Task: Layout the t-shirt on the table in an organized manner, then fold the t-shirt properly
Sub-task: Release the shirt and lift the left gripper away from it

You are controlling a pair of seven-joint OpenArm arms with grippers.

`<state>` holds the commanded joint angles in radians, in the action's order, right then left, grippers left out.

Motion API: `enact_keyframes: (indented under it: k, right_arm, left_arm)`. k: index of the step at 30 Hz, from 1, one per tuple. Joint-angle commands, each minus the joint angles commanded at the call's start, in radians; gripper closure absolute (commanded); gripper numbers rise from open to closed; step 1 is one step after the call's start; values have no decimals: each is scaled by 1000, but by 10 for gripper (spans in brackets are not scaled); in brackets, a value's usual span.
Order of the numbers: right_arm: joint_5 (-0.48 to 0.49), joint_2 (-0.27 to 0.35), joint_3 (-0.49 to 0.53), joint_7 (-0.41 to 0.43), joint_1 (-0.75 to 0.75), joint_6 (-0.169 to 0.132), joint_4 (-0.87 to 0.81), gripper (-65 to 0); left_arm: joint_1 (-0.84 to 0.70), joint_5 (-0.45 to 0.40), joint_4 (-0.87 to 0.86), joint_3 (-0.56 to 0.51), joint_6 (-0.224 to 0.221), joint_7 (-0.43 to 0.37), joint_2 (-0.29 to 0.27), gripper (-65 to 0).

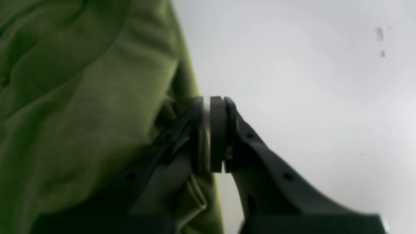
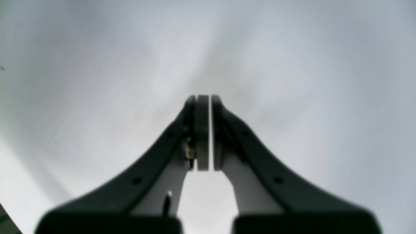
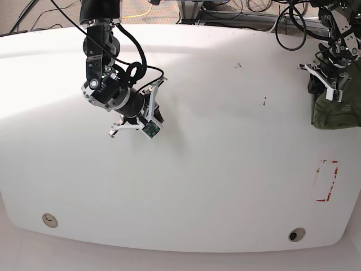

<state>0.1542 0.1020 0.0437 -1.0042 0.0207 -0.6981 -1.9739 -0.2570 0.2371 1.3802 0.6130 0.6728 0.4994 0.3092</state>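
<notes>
Clearly, the t-shirt (image 3: 334, 110) is bunched in a heap at the far right edge of the base view, at the side of the table (image 3: 225, 141) and well apart from the red tape outline (image 3: 326, 180) in the lower right. Nothing has yet been laid out; the layout step is judged to be at its very start.

The left gripper (image 1: 208, 133) is seen in its wrist view with its pads pressed together on what appears to be a fold of olive cloth at the garment's edge, the fabric filling the left half of that frame. This hold is judged to serve for drawing the heap toward the middle of the tabletop, where room for spreading is available.

The right gripper (image 2: 204, 133) is shown with its pads nearly touching, only a thin slit between them and nothing held; bare white surface lies beneath it. In the base view it hangs in the upper left, far from the garment, presumably kept out of the way until a second corner can be taken.

No containers are to be seen; two round grommets (image 3: 296, 234) sit near the bottom edge.
</notes>
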Motion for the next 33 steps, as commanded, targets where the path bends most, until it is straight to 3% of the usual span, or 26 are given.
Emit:
enact_keyframes:
  k: [13, 22, 31, 33]
  right_arm:
    - [0, 0, 0, 0, 18, 0, -11, -10]
    - [0, 0, 0, 0, 21, 0, -29, -10]
    - [-2, 2, 0, 0, 20, 0, -38, -10]
    - [-2, 15, 0, 5, 17, 0, -40, -10]
  left_arm:
    - [5, 0, -46, 103, 2, 0, 74, -24]
    - [2, 0, -49, 109, 2, 0, 109, -24]
    - [9, 6, 63, 101, 3, 0, 100, -24]
    - [28, 5, 120, 98, -5, 0, 69, -24]
